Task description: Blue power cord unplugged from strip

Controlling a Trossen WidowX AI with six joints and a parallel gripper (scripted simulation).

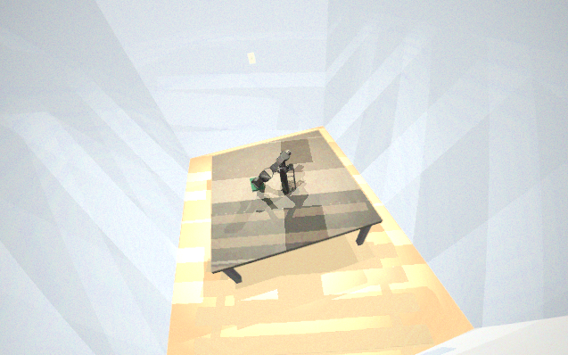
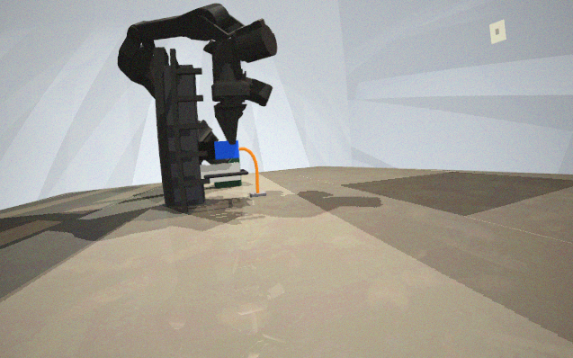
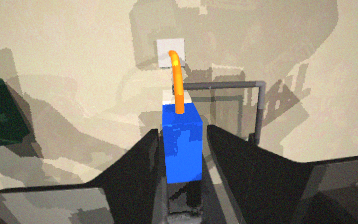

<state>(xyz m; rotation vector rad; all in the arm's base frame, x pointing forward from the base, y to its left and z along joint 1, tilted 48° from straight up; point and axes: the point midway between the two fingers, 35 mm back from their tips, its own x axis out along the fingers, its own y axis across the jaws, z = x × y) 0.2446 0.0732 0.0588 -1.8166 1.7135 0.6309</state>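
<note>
pale blue-grey walls close in around one dark-legged table (image 1: 352, 223), its top patched with brown shadow, and nearly everything that matters sits in a tight cluster near the middle of it

one power strip (image 2: 180, 148) stands upright like a black tower, sockets facing sideways, which is why the one blue plug (image 3: 182, 145) sticks out level from its face well above the table instead of pointing up. one orange cord (image 2: 252, 166) arcs out of the plug's free end and droops down to a small grey block (image 2: 258, 195) lying on the table top. off to one side there is a dark green block (image 2: 222, 175) on the table, apart from the strip; i can't tell what it is

one arm curls up over the top of the strip and comes straight down, so the gripper (image 3: 182, 142) points at the plug from above. its two fingers stand part open, one on each side of the blue body, with a thin gap showing on either side; to my eye they straddle it without squeezing, so nothing is held yet

i'd judge the plug is seated in its socket and the pull has not begun. closing on the blue sides and drawing it away from the strip's face looks like what comes next, then letting go
</note>
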